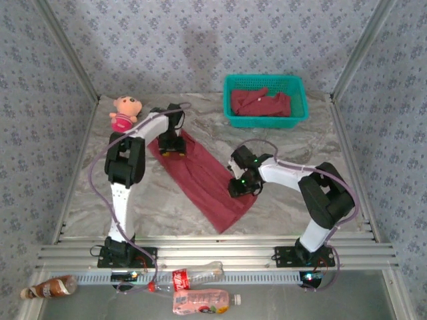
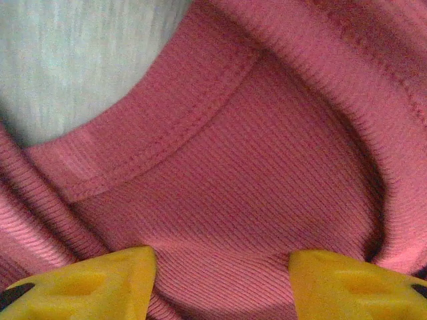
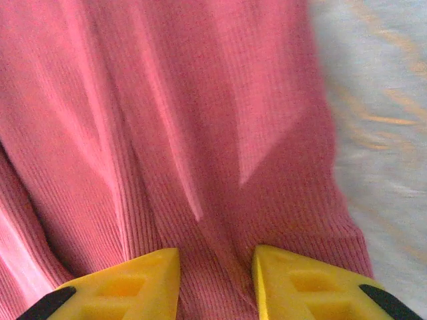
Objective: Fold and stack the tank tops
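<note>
Tank top spread for folding, one claw at each end.

Seen from above, a dark red ribbed cloth tank top (image 1: 200, 177) lies flat on the grey marbled table (image 1: 300, 147), running from 11 o'clock to 5 o'clock. The left gripper (image 1: 172, 148) sits on the 11 o'clock end. In its wrist view its jaws (image 2: 220, 267) stand well apart over the stitched neckline, with nothing visibly pinched. The right gripper (image 1: 241, 188) is at the cloth's 3 o'clock edge. There its jaws (image 3: 215, 267) are part open, and pleats run into the gap, so it appears about to nip the cloth, probably to carry that side across. More dark red tops (image 1: 260, 103) wait in the teal plastic mesh basket (image 1: 267, 79) at 1 o'clock, so no stack is begun. A small pink plush doll (image 1: 125, 112) sits at 10 o'clock.
</note>
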`<state>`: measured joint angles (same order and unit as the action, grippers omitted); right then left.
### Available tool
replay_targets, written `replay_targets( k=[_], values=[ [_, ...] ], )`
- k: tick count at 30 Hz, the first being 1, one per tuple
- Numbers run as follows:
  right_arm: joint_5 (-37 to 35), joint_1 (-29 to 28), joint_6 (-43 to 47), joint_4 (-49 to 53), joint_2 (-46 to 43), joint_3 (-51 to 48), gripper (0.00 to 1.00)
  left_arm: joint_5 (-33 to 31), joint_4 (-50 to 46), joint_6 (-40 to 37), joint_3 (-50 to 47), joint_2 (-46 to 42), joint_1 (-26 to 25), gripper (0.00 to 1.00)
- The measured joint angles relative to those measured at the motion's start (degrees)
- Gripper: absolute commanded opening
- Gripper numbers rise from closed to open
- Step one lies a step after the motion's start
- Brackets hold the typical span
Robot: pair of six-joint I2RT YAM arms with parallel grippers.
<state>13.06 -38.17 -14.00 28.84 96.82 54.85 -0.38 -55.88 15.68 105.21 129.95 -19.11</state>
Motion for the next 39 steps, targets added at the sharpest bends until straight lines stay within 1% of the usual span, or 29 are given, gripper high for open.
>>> replay_targets(
  k=[3,7,12,14,16,18,20,22,24,26,27,30,31,34,37,39],
  values=[
    [-0.02,-3.63,-1.36,-0.81,0.96,1.11,0.37,-1.42,-2.29,-4.63,10.03,5.62,-0.04,0.59],
    [0.42,-5.88,-3.39,-2.1,1.44,1.68,0.37,-1.62,-4.2,-8.35,19.71,10.93,-0.17,0.6],
    [1.36,-5.73,-4.0,0.0,-0.33,1.66,0.41,-1.88,-5.81,-10.12,23.65,12.24,-1.18,0.63],
    [1.31,-5.29,-3.39,1.88,-3.19,1.66,0.46,-2.1,-5.92,-9.88,23.85,11.76,-1.7,0.64],
    [0.83,-4.24,-1.09,3.65,-7.17,1.66,0.5,-2.19,-5.42,-8.79,21.53,9.75,-2.1,0.65],
    [-0.31,-2.97,3.06,5.35,-10.54,1.97,0.53,-1.81,-4.74,-6.93,15.91,4.81,-2.32,0.66],
    [-1.33,-1.64,6.82,6.54,-11.61,2.51,0.55,-0.96,-3.93,-4.31,9.2,-1.92,-2.29,0.66],
    [-1.97,-0.26,10.25,6.88,-11.34,2.56,0.58,0.35,-2.49,-0.59,0.79,-10.64,-2.49,0.66],
    [-2.47,0.76,12.26,6.75,-10.51,2.1,0.59,1.92,-0.24,4.68,-9.53,-20.65,-3.74,0.66],
    [-2.71,1.11,13.0,5.88,-9.29,1.49,0.59,3.52,2.45,10.95,-20.5,-29.79,-6.69,0.66],
    [-2.73,0.98,12.96,5.27,-8.5,1.14,0.59,4.48,3.78,15.08,-26.67,-34.25,-8.98,0.66],
    [-2.69,-0.31,11.5,3.54,-6.08,0.24,0.59,6.69,7.93,26.56,-42.01,-42.84,-15.63,0.66],
    [-2.32,-0.74,10.64,3.37,-5.25,0.11,0.58,6.99,9.03,31.17,-46.69,-45.07,-17.86,0.66],
    [-1.44,-1.64,7.63,1.95,-3.3,-0.44,0.56,7.1,12.15,42.69,-56.04,-49.31,-24.33,0.65],
    [-1.07,-2.25,5.03,1.18,-1.81,-1.16,0.55,7.61,17.53,51.52,-61.18,-50.9,-29.97,0.64],
    [-1.7,-2.56,3.8,0.74,-1.77,-1.46,0.53,8.07,21.4,55.93,-63.49,-50.88,-32.44,0.62]
  ],
)
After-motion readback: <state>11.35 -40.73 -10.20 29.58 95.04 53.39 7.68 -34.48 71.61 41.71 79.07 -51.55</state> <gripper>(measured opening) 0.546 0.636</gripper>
